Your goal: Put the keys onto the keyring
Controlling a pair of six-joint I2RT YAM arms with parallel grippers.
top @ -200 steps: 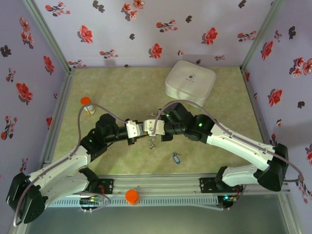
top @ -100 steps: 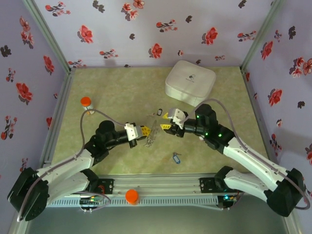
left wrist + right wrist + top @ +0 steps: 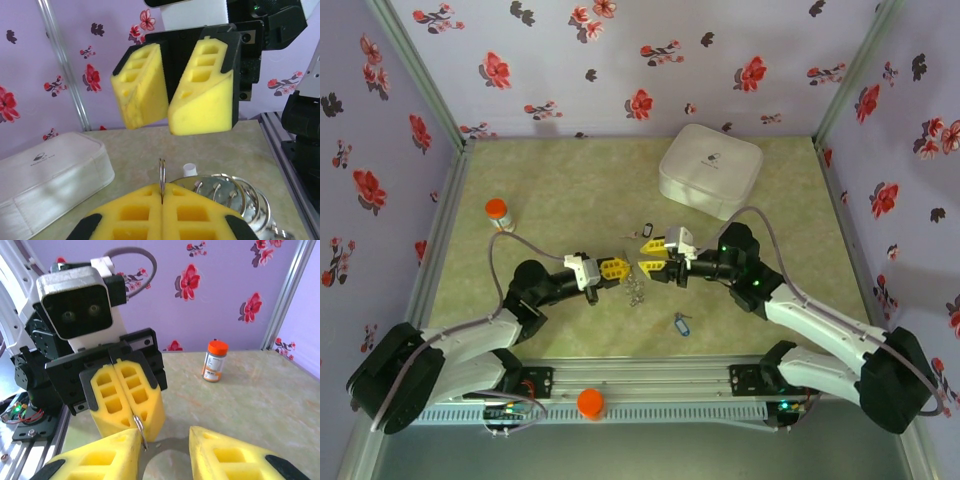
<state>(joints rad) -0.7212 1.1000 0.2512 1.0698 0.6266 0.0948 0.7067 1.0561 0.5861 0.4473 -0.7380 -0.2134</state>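
Since half a second before, the right gripper (image 3: 649, 256) had edged toward 9 o'clock, until its tips nearly met those of the left gripper (image 3: 615, 268).

Nearest the arm bases lay the blue key (image 3: 681, 323), flat on the table (image 3: 560, 190). It was at about 5 o'clock from the grippers and well apart from them.

The left jaws were clamped tight on the keyring (image 3: 162, 177). Its thin edge stood up from the seam between the pads, and its silver coils hung at 4 o'clock in the left wrist view. The right jaws stood open and empty, facing the keyring. It sat at the mouth of their gap, close beside one fingertip (image 3: 120, 450); whether they touched could not be told.

The black key (image 3: 648, 229) lay on the table at 12 o'clock, just beyond the grippers. Farther off stood an orange-capped bottle (image 3: 497, 212) at 10 o'clock and a white box (image 3: 710, 168) at 1 o'clock.
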